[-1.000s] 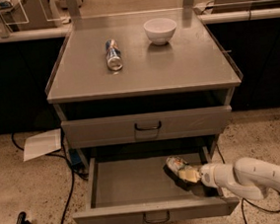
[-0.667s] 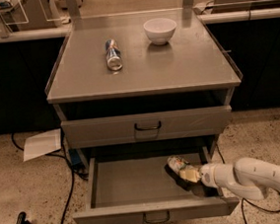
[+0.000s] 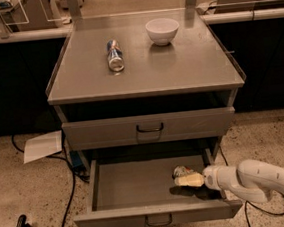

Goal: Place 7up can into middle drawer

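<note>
The middle drawer (image 3: 129,187) is pulled open below the closed upper drawer. The 7up can (image 3: 180,171), green and silver, lies on the drawer floor at the right side. My gripper (image 3: 186,180), pale yellow at its tip on a white arm, reaches in from the right, low inside the drawer. Its tip is right against the can's front side. I cannot tell whether it holds the can.
A slim blue-red-silver can (image 3: 115,55) lies on the cabinet top beside a white bowl (image 3: 162,30). The upper drawer (image 3: 149,128) is closed. A sheet of paper (image 3: 42,145) and cables (image 3: 69,193) lie on the floor at the left.
</note>
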Motion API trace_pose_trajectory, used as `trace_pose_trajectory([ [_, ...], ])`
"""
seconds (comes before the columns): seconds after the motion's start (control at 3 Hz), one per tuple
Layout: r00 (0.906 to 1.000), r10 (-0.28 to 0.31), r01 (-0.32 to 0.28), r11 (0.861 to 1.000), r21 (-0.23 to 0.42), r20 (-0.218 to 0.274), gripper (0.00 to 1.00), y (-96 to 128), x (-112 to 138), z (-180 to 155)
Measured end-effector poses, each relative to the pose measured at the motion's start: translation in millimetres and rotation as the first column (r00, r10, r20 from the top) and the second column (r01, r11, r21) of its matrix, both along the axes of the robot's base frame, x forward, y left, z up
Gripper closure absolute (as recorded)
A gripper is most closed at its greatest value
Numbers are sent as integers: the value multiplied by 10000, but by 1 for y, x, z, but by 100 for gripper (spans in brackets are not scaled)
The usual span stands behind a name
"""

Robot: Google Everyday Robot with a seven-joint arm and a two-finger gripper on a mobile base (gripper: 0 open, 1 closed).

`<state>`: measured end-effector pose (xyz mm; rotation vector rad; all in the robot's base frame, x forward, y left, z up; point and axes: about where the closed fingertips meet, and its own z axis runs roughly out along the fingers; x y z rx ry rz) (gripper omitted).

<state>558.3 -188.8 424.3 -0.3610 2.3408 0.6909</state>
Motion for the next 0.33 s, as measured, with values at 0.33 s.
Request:
trace_pose_trajectory([
  [0.33, 10000, 0, 0, 10000, 0, 0, 0, 0, 0, 0],
])
